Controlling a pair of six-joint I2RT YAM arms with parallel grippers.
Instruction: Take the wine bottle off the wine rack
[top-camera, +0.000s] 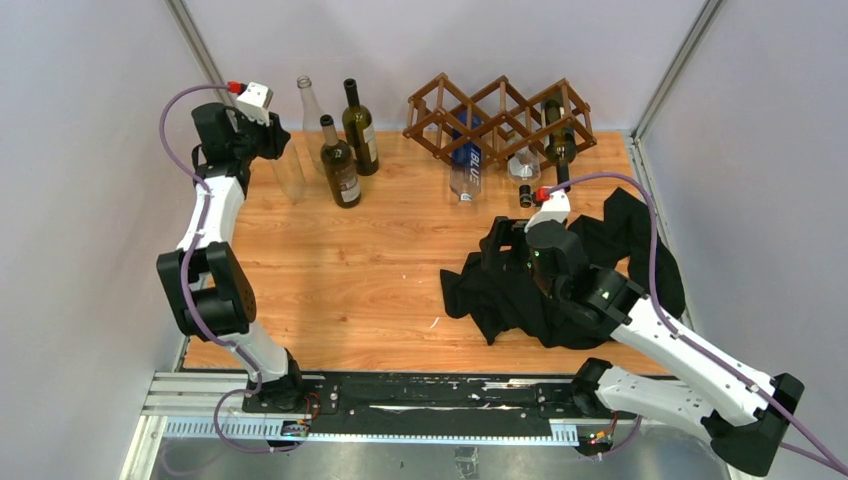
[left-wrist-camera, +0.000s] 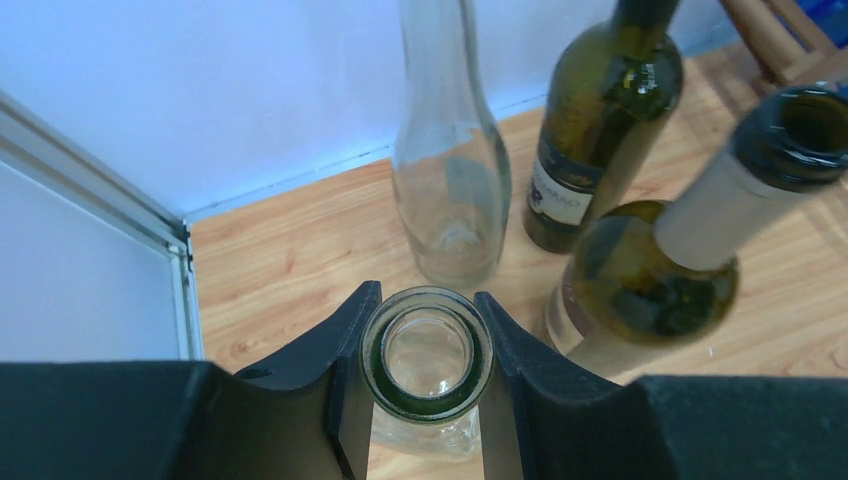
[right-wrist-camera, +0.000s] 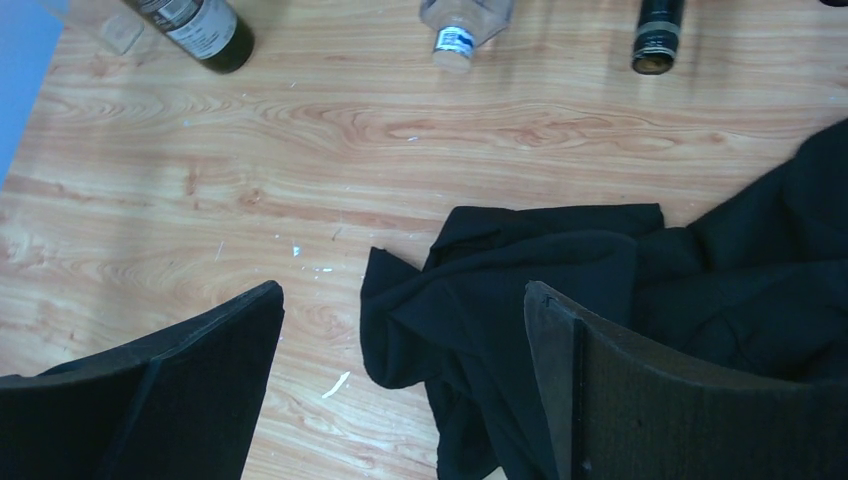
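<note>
The dark brown lattice wine rack stands at the back of the table, and a corner shows in the left wrist view. A dark wine bottle and a clear bottle with a blue label lie in its cells, necks toward me. Their necks show in the right wrist view, dark and clear. My left gripper is at the far left, shut on the neck of an upright clear glass bottle. My right gripper is open and empty.
Three bottles stand at the back left: a clear one, a dark green one and a labelled one. A crumpled black cloth lies on the right under my right arm. Grey walls enclose the table.
</note>
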